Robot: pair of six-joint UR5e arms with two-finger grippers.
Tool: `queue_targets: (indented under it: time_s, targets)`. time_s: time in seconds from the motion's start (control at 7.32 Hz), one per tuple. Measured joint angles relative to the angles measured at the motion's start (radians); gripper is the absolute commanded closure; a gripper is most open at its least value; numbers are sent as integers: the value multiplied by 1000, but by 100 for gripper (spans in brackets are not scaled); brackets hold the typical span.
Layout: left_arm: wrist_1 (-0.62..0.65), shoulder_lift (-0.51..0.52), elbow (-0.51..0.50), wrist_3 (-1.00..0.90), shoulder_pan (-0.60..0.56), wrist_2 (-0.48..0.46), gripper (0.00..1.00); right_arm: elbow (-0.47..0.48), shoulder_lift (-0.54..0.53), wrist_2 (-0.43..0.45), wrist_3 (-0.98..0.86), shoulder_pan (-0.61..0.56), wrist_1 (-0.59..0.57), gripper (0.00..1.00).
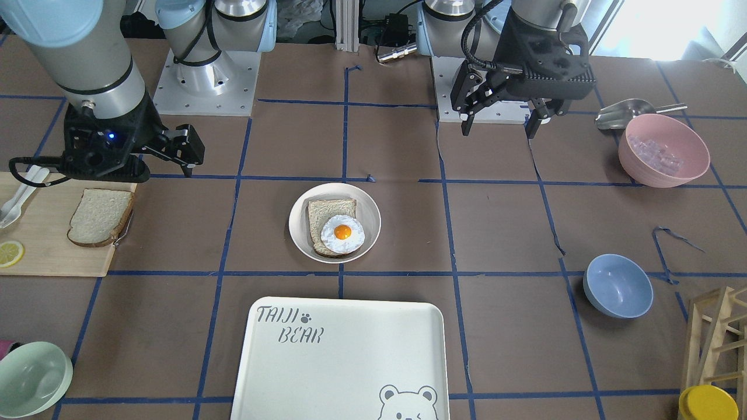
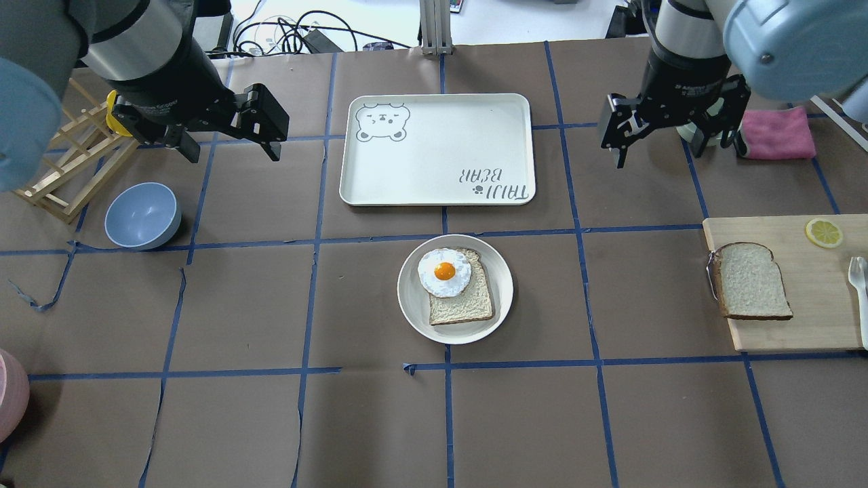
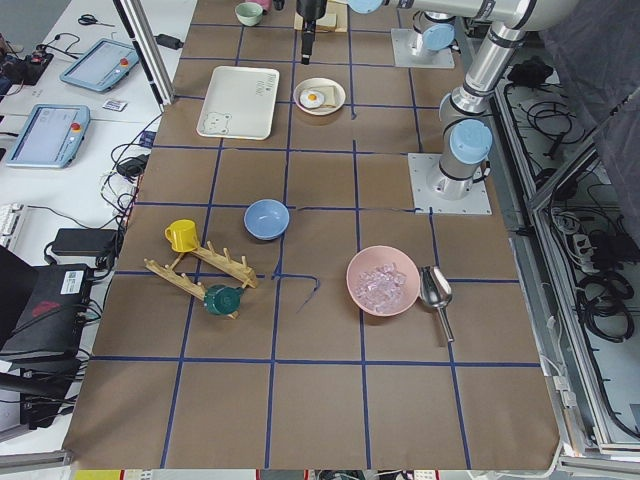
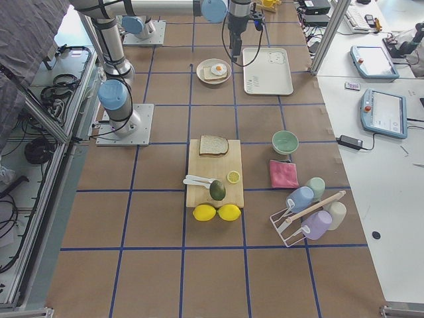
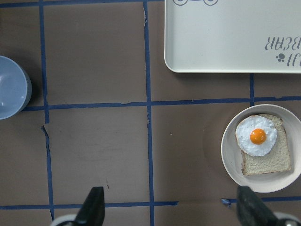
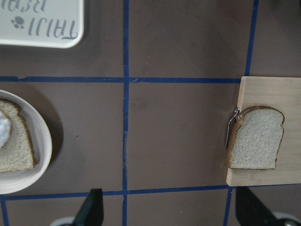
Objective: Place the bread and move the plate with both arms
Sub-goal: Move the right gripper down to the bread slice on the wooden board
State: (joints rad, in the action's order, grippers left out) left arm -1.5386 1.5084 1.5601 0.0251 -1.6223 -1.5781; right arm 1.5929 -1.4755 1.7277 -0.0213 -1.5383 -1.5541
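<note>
The brown paper-covered counter (image 2: 237,305) carries everything, and the plate (image 2: 500,291) at its middle serves as the reference. The left arm (image 2: 135,61) and the right arm (image 2: 685,47) both hang above the counter beyond the plate, away from the robot, one to each side. Between them, just beyond the plate, lies the bear-printed tray (image 2: 434,149), with nothing on it. Well to the plate's right, on the robot's right side, sits a wooden cutting board (image 2: 820,298).

The plate already holds an egg-topped slice (image 2: 468,301). The bread (image 2: 751,281) lies flat on the board, at the end nearest the plate, with a small metal loop just beside its crust. Nothing touches it.

The left hand (image 2: 234,149) has its fingers spread wide with nothing between them. The right hand (image 2: 678,146) is equally wide apart and holds nothing.

By this layout the task stands at its opening step, with the bread not yet picked up. The next move probably falls to the right arm. Its hand must travel back toward the robot and further from the plate, settle over the bread, drop astride the slice clear of the metal loop, and close on the crust edges. Carrying the bread to the plate would follow, and then a two-armed lift of the plate, likely toward the tray.
</note>
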Motion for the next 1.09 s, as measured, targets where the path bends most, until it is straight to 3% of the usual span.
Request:
queue_targets:
  time_s: [0.27,0.68,0.82,1.09]
  targets:
    - [0,1,0,0,0,1,0,221,0,83,-10,142,-110,0]
    - [1,3,0,-1,1,3,0,563,3,228,-36,220,-561,0]
    - [1,3,0,-1,0,3,0,632,7,242,-41,224,-662,0]
    - [1,3,0,-1,1,3,0,682,33,281,-48,225,-750,1]
